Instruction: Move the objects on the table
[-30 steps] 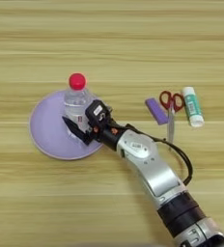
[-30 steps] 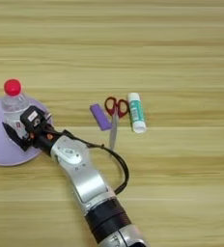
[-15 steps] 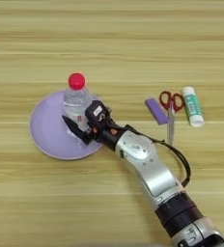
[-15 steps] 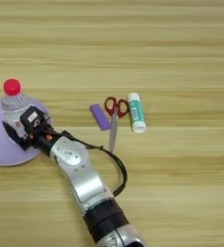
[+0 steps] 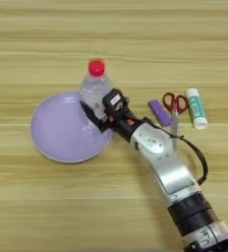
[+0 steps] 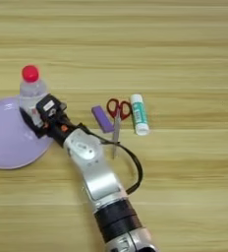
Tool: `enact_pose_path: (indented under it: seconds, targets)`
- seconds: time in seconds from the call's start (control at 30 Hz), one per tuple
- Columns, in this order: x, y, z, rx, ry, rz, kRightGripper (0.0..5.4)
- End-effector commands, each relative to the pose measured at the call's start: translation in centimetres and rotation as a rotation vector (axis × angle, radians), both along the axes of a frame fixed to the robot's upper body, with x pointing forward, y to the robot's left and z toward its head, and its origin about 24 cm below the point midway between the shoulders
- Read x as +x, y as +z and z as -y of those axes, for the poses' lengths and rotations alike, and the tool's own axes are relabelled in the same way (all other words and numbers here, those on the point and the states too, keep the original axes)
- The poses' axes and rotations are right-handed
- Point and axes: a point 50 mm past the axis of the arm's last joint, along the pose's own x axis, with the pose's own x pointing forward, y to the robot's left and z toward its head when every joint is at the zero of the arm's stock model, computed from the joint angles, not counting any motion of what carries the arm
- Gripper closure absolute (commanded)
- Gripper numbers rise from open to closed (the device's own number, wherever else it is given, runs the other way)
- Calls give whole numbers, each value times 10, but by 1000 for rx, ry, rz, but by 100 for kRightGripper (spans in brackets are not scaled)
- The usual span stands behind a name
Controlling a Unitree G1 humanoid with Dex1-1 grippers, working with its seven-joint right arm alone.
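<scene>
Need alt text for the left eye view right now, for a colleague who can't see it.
The robot's right hand is holding a red-capped clear bottle above the right part of a lilac plate. On the wooden table to the right lie a purple block, red-handled scissors and a glue stick.

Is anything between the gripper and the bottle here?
Nothing visible. The right gripper is right at the bottle, which it holds upright above the plate's far right rim.
</scene>
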Motion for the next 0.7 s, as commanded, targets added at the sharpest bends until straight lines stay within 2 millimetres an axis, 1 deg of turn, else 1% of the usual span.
enact_pose_path:
  seconds: [0.03, 0.17, 0.4, 0.53, 0.7]
  targets:
    - [12, 48, 2, 63, -27, 178, 218]
    - [15, 52, 8, 63, -62, 182, 218]
    - [18, 50, 13, 58, -91, 171, 218]
    - [23, 51, 29, 48, -165, 170, 218]
    - [28, 54, 44, 36, -225, 179, 218]
